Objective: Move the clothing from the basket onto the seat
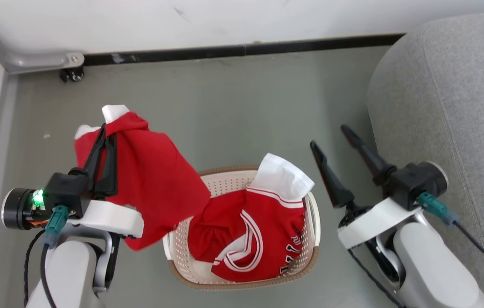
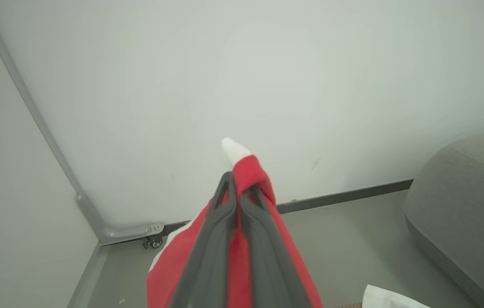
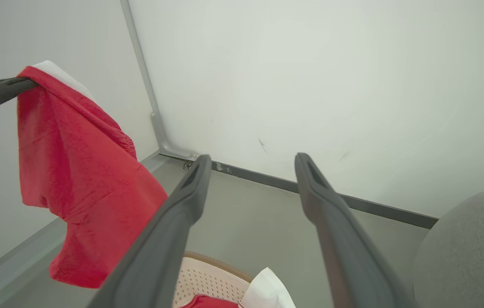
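Because the plain red garment is pinched near its white-trimmed edge, it hangs free in folds, lifted clear and to the left of the basket, ready to be carried across. The left pincer is clamped together on that cloth, up above the floor. The striped red jersey lies crumpled inside the basket, its white panel poking up at the far side, not yet taken. The right pincer is empty, its fingers wide apart, between the basket and the grey seat on the right, likely placed there to reach for the jersey. Dark lettering runs along the jersey's right fold, but it is creased and small, possibly digits, and I cannot read it.
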{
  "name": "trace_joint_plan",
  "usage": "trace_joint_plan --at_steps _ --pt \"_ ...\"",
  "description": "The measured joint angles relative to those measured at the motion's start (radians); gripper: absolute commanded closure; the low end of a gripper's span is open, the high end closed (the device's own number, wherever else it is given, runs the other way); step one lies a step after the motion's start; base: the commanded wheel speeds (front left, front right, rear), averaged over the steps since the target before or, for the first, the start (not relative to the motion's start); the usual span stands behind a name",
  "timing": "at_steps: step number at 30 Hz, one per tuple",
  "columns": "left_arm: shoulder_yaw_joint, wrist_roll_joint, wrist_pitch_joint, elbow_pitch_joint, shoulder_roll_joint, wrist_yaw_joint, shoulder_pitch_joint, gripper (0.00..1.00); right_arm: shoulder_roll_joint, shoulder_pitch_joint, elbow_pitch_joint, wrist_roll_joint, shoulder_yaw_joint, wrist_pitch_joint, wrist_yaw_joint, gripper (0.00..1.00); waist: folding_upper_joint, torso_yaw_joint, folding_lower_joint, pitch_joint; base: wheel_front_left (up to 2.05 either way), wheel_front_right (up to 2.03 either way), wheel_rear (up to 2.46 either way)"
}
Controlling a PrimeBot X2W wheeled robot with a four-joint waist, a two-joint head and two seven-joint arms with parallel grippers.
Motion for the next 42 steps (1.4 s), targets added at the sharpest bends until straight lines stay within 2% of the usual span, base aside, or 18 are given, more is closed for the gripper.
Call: trace_joint_plan --at_steps 9,21,27,33,38,42 --pt "-0.016 -0.014 0.007 -0.052 0.041 -0.044 0.033 1.0 -0.046 0.028 -0.007 0.046 0.097 0.029 0.0 0.0 0.0 0.027 0.0 -0.086 0.0 0.0 0.0" --pt "-0.091 -0.023 0.105 -0.134 0.072 -0.146 0.058 1.0 -0.105 0.064 -0.053 0.136 0.224 0.087 0.0 0.0 0.0 0.055 0.0 -0.186 0.0 0.0 0.0" --pt "-0.116 -0.027 0.156 -0.157 0.086 -0.182 0.072 1.0 -0.147 0.065 -0.079 0.179 0.288 0.128 0.0 0.0 0.0 0.064 0.0 -0.222 0.0 0.0 0.0" --pt "-0.144 -0.05 0.193 -0.189 0.093 -0.2 0.072 1.0 -0.207 0.065 -0.115 0.216 0.381 0.172 0.0 0.0 0.0 0.068 0.0 -0.248 0.0 0.0 0.0" --pt "-0.164 -0.06 0.223 -0.23 0.095 -0.208 0.072 1.0 -0.229 0.063 -0.158 0.256 0.463 0.206 0.0 0.0 0.0 0.066 0.0 -0.26 0.0 0.0 0.0" --pt "-0.182 -0.061 0.241 -0.258 0.097 -0.217 0.07 1.0 -0.242 0.057 -0.173 0.278 0.489 0.208 0.0 0.0 0.0 0.064 0.0 -0.258 0.0 0.0 0.0"
